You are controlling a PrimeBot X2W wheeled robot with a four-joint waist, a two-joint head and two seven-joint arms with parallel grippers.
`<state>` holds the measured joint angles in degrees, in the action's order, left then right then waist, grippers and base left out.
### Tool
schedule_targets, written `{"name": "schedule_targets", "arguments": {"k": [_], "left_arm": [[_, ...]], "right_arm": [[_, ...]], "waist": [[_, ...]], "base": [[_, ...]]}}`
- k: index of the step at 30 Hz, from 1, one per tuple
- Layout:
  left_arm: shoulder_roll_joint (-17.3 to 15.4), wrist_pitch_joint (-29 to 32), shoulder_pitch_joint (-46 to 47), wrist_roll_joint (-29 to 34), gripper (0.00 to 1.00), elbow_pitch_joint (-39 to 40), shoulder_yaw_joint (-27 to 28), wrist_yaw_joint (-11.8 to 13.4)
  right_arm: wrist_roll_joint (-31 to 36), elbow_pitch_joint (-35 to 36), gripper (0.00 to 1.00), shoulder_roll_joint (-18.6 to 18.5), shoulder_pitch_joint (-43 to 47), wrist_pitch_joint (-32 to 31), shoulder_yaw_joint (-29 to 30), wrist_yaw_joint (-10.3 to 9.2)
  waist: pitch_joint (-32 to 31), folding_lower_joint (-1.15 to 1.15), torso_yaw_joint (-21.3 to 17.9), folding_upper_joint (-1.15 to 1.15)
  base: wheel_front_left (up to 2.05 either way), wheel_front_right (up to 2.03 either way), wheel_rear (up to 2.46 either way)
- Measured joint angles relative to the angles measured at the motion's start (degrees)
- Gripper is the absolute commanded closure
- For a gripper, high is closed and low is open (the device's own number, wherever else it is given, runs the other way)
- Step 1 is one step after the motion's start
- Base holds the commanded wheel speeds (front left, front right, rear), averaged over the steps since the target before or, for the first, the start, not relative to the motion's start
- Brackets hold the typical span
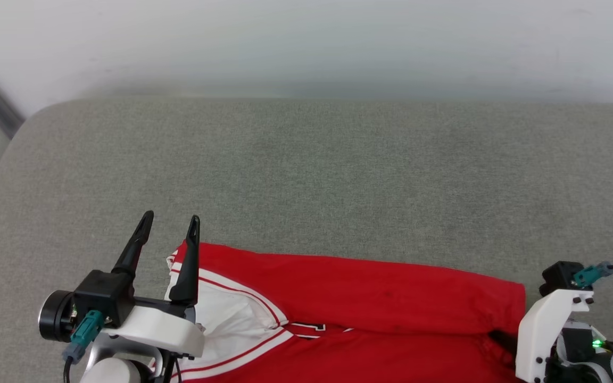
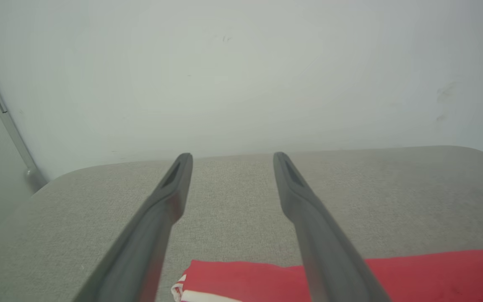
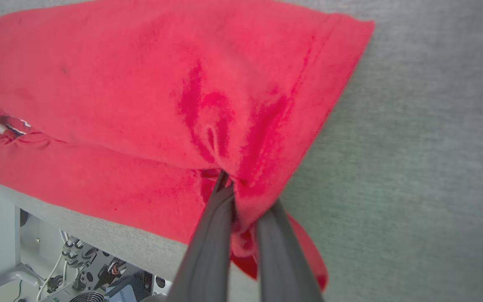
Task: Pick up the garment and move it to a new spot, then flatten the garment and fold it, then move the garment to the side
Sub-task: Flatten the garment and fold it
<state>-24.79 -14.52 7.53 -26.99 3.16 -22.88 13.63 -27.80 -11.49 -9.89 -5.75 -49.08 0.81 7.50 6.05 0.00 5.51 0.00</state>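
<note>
- The left gripper [image 1: 172,215] reaches forward from the lower left of the head view. Its two long dark tapered fingers point away across the tabletop toward the pale wall [image 1: 306,42].
- Its jaws stand wide apart with nothing between them. In the left wrist view [image 2: 232,156] the matte grey fingers run almost level above the surface.
- In the head view the inner left finger crosses the white sleeve end [image 1: 221,314]. Whether it touches the cloth I cannot tell.
- The right gripper [image 3: 247,191] points down at the cloth, and its jaws are closed on a pinch of red fabric. Folds bunch up between the two fingers and creases fan out from the grip.
- In the head view the right arm's white moulded wrist shell [image 1: 543,330] sits at the lower right, just beside the cloth's right end.
- The red jersey of thin cloth [image 1: 370,287] lies as a long band along the near edge of the grey woven-fabric tabletop [image 1: 306,170]. Its striped sleeve end is at the left and a plain red corner at the right.
- In the right wrist view the jersey [image 3: 141,84] is soft and lightly rumpled, and it stops short of the tabletop's near edge.
- The tabletop is padded, with a rounded corner and a fine even weave.
</note>
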Motion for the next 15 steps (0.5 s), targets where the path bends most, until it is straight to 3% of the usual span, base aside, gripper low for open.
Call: {"name": "schedule_targets", "arguments": {"k": [5,15], "left_arm": [[-0.7,0.5,-1.4,0.0,0.0,0.4,0.2,0.7],[-1.0,0.5,-2.3,0.1,0.0,1.5,0.6,2.1]], "right_arm": [[1.1,-0.7,1.0,-1.8,-1.2,0.7,3.2,0.02],[4.7,0.0,1.0,-4.6,-2.6,-0.8,17.4,0.01]], "waist": [[-2.2,0.0,-1.7,0.0],[-2.6,0.0,-4.5,0.0]], "base": [[0.0,0.0,0.0],[0.0,0.0,0.0]]}}
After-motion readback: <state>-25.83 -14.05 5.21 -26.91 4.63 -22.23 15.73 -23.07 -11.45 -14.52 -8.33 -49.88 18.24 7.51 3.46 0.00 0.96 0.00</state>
